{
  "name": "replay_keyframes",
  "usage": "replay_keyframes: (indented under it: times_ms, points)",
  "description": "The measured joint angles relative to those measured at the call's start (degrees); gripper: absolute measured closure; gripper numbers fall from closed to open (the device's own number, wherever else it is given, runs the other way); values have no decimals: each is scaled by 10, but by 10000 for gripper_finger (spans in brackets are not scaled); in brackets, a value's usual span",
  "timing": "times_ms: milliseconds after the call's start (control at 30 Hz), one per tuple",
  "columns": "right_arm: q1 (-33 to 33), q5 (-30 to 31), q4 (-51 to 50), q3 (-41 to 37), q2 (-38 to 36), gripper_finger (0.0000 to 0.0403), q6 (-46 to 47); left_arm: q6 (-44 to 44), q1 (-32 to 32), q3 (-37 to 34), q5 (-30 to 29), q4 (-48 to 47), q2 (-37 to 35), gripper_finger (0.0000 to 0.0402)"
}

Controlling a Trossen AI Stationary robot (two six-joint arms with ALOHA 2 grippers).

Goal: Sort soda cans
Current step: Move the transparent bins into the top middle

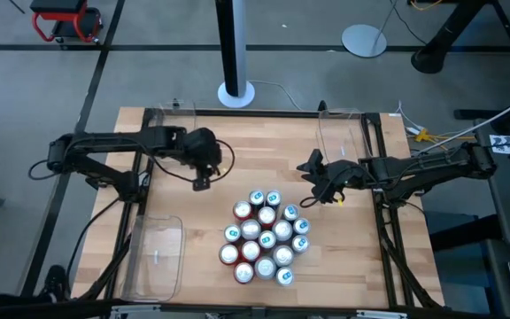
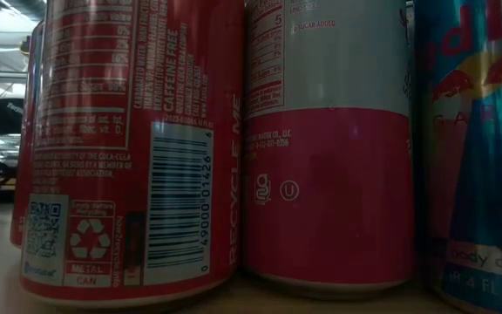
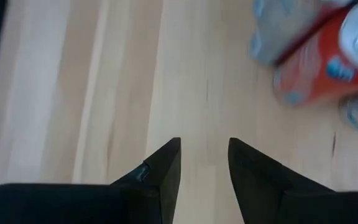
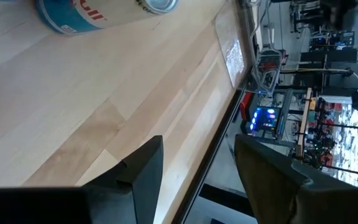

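Left end effector (image 1: pixel 201 183): fingers parted by a narrow gap, nothing between them; above bare bench, up and left of the can cluster.
Right end effector (image 1: pixel 309 167): fingers spread, nothing between them; above bare bench, up and right of the cluster, just below the far bin.
Soda cans (image 1: pixel 265 237): upright, tightly packed in one group at the bench centre-front; red, silver-and-red and teal-blue bodies, silver tops.
Near-left bin (image 1: pixel 156 257): clear plastic, no cans inside; at the left front edge.
Far-right bin (image 1: pixel 341 136): clear plastic, no cans inside; at the rear edge.
Bench (image 1: pixel 202 221): bare wood between cluster and both bins.
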Motion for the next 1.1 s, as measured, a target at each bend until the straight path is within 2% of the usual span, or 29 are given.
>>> replay_keyframes:
  times_ms: [100, 167, 233, 300, 467, 600, 700, 867, 1100]
  points:
    - [0, 17, -24, 6, -1, 205, 20, 0, 0, 0, 0, 23, 2, 276]
    - [-3, 55, -67, 24, -1, 205, 37, -5, 1, 0, 0, 32, 3, 276]
    - [-23, 91, -111, 44, -1, 205, 42, -9, 7, 0, -1, 25, 5, 276]
    - [-62, 95, -118, 52, 0, 205, 42, -9, 11, 0, -2, 26, 5, 276]
    - [-206, -14, -122, 57, 28, 205, 11, 4, 11, 0, -3, 23, 4, 276]
    - [-302, -58, -110, 57, 73, 205, -18, 5, 11, 0, -3, 21, 4, 276]
    - [-345, -86, -96, 58, 115, 205, -18, 21, 11, 0, -3, 8, 4, 276]
    - [-356, -87, -104, 89, 188, 205, 5, 25, 11, 0, -3, -5, 4, 276]
    - [-362, -31, -181, 158, 270, 205, 46, 17, 11, 0, -5, -5, 4, 276]
